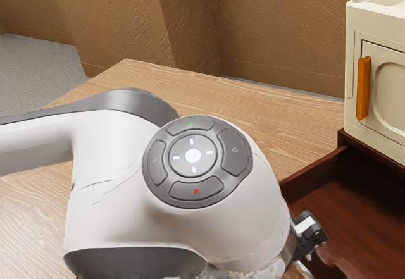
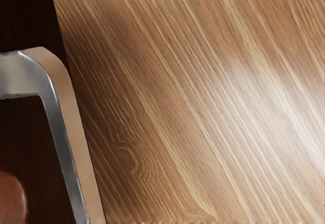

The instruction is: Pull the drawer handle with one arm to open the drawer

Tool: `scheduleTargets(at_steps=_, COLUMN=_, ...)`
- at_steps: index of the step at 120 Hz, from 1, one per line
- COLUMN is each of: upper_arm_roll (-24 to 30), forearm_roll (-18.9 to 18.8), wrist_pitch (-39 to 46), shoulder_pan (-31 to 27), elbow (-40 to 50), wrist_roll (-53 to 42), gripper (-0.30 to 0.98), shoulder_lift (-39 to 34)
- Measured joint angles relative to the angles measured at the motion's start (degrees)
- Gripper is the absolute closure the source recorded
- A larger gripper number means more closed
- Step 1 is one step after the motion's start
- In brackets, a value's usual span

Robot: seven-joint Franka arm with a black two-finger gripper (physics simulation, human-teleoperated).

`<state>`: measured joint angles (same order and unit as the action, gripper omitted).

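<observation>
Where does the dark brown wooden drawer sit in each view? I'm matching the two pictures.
Exterior view: the drawer is at the lower right, pulled open.
Wrist view: the drawer is the dark surface behind the silver metal handle.
Shared landmark: the light wood-grain tabletop beside it.

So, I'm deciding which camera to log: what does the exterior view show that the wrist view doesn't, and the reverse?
Exterior view alone: the white arm with its round button panel, the textured wall, the cream cabinet with its orange handle, and the open drawer's inside.

Wrist view alone: a bent silver handle close up, and part of a rounded reddish shape I can't identify.

Both: the wooden table and dark wood, in the wrist view probably the drawer's front.
</observation>
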<state>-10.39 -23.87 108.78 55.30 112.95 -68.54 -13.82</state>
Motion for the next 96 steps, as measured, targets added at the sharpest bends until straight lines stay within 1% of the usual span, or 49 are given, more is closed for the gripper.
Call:
scheduleTargets(at_steps=22, upper_arm_roll=-0.12, forearm_roll=0.03, wrist_pitch=-6.16, shoulder_pan=-0.11, elbow=-9.24, wrist_roll=0.21, gripper=0.01, shoulder_lift=-0.71)
scheduleTargets(at_steps=42, upper_arm_roll=-5.49, forearm_roll=1.00, wrist_pitch=-10.50, shoulder_pan=-0.54, elbow=-17.18, wrist_roll=0.70, gripper=0.00, shoulder_lift=-1.88)
scheduleTargets(at_steps=46, upper_arm_roll=-6.21, forearm_roll=1.41, wrist_pitch=-11.02, shoulder_pan=-1.63, elbow=-17.91, wrist_roll=0.93, gripper=0.00, shoulder_lift=-1.85)
scheduleTargets(at_steps=50, upper_arm_roll=-6.42, forearm_roll=2.27, wrist_pitch=-11.46, shoulder_pan=-4.16, elbow=-18.33, wrist_roll=1.19, gripper=0.00, shoulder_lift=-1.75)
scheduleTargets(at_steps=54, upper_arm_roll=-6.46, forearm_roll=3.47, wrist_pitch=-11.84, shoulder_pan=-8.19, elbow=-18.55, wrist_roll=1.46, gripper=0.00, shoulder_lift=-1.69)
scheduleTargets(at_steps=58, upper_arm_roll=-5.83, forearm_roll=4.57, wrist_pitch=-12.15, shoulder_pan=-12.83, elbow=-18.67, wrist_roll=1.75, gripper=0.00, shoulder_lift=-1.66)
scheduleTargets(at_steps=63, upper_arm_roll=-3.77, forearm_roll=5.75, wrist_pitch=-12.48, shoulder_pan=-19.71, elbow=-18.74, wrist_roll=2.10, gripper=0.00, shoulder_lift=-1.49)
scheduleTargets(at_steps=70, upper_arm_roll=-2.16, forearm_roll=7.50, wrist_pitch=-12.85, shoulder_pan=-27.29, elbow=-18.78, wrist_roll=2.67, gripper=0.00, shoulder_lift=-1.05)
scheduleTargets(at_steps=77, upper_arm_roll=-1.58, forearm_roll=10.08, wrist_pitch=-13.13, shoulder_pan=-34.34, elbow=-18.74, wrist_roll=3.25, gripper=0.00, shoulder_lift=-0.03)
scheduleTargets(at_steps=88, upper_arm_roll=0.82, forearm_roll=13.53, wrist_pitch=-13.45, shoulder_pan=-44.27, elbow=-18.71, wrist_roll=4.50, gripper=0.00, shoulder_lift=1.93)
scheduleTargets(at_steps=96, upper_arm_roll=1.76, forearm_roll=15.67, wrist_pitch=-13.67, shoulder_pan=-48.96, elbow=-18.63, wrist_roll=5.70, gripper=0.00, shoulder_lift=3.18)
